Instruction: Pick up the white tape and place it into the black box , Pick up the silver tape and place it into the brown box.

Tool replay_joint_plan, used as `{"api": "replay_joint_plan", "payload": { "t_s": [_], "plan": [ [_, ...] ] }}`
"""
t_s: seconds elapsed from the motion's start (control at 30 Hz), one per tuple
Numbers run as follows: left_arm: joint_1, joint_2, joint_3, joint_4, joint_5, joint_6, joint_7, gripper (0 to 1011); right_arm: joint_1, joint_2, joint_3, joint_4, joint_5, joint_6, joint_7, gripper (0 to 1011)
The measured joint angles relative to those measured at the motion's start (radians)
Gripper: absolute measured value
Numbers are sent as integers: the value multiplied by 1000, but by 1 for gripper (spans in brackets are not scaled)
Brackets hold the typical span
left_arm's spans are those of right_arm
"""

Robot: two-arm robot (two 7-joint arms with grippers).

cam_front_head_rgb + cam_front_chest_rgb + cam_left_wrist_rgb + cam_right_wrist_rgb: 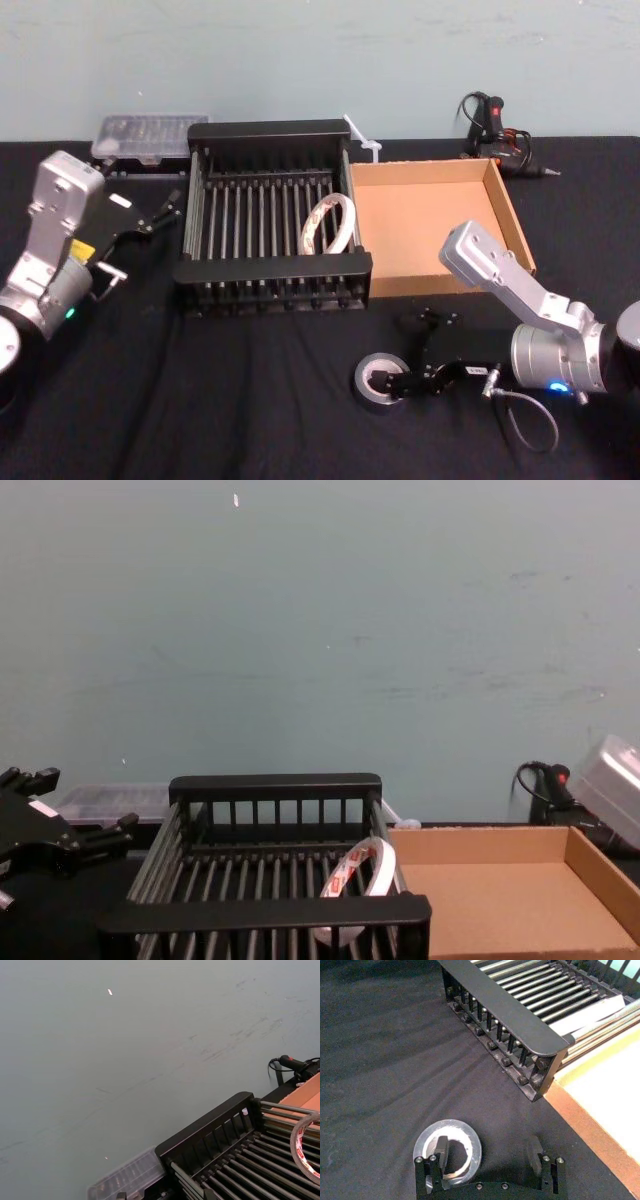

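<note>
- Right end effector (488,1152) spread apart, one finger inside silver tape (447,1124) hole, other outside
- silver tape flat on bench (250,400), before both boxes
- white tape (347,215) on edge inside black box (270,268), against wall beside brown box (420,215)
- left end effector (165,208) left of black box, spread apart

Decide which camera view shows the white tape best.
Head view: the white tape shows as a whole ring leaning in the black box. Chest view hides its lower part behind the front rim; left wrist view cuts it at the edge.
</note>
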Motion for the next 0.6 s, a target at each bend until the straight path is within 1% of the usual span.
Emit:
{"api": "replay_joint_plan", "payload": {
  "t_s": [0.43, 0.5, 0.6],
  "plan": [
    [0, 0, 0, 0, 0, 0, 0, 1001, 0, 1, 0, 0, 0, -1, 1, 1000],
    [0, 0, 0, 0, 0, 0, 0, 1001, 0, 1, 0, 0, 0, -1, 1, 968],
    [0, 0, 0, 0, 0, 0, 0, 1001, -1, 1, 0, 0, 0, -1, 1, 888]
  ]
}}
